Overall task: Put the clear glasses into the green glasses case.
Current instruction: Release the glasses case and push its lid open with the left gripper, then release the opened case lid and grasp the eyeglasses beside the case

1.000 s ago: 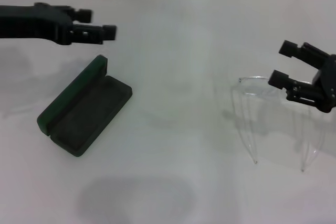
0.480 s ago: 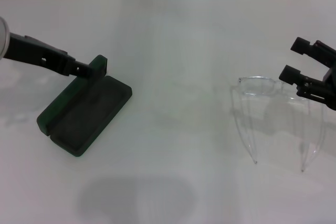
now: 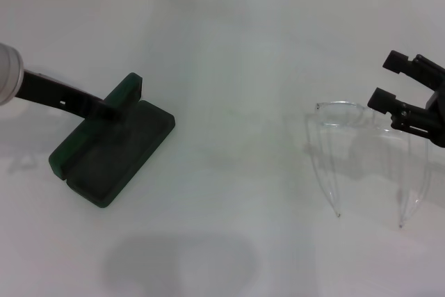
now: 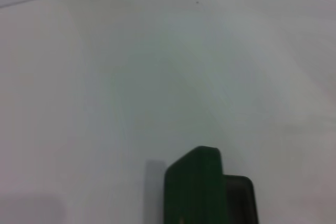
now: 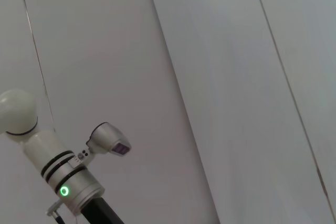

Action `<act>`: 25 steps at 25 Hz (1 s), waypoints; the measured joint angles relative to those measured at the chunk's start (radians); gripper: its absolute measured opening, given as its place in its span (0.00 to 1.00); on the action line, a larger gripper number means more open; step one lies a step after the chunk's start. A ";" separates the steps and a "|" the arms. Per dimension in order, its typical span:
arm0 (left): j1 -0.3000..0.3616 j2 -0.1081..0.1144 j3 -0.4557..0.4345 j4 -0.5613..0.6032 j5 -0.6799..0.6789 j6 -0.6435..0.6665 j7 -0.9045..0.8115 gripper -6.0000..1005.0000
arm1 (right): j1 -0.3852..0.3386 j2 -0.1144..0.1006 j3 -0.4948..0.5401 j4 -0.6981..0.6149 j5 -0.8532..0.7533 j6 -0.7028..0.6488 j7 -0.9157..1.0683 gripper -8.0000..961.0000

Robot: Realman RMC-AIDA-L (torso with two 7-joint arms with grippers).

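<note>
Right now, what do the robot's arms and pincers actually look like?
The left arm has a rounded white-grey casing that narrows to a slim black left pincer. The right wrist view shows that arm with black bands and a small green ring light. The right pincer is matte black, with two blocky fingers on an angular body.

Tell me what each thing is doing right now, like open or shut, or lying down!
green glasses case: open, empty, lid raised at its far-left edge.
clear glasses: on the table, temple arms unfolded and pointing toward the robot, not in the case.
left gripper: down at the case's lid; grip unclear.
right gripper: open, just beyond the glasses' right end, holding nothing.
</note>
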 joint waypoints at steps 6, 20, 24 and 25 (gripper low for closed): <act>-0.011 0.001 0.001 -0.035 0.019 -0.026 0.009 0.70 | -0.004 0.001 -0.001 0.000 -0.001 0.002 -0.004 0.92; -0.017 -0.001 0.103 -0.065 0.097 -0.054 0.009 0.41 | -0.003 0.002 0.009 0.034 0.008 0.003 -0.037 0.92; -0.010 -0.002 0.134 -0.036 0.104 -0.053 0.010 0.34 | -0.007 -0.001 0.010 0.035 0.009 0.003 -0.037 0.92; -0.002 -0.003 0.143 -0.012 0.104 -0.053 0.009 0.32 | -0.008 -0.002 0.010 0.033 0.008 0.001 -0.036 0.92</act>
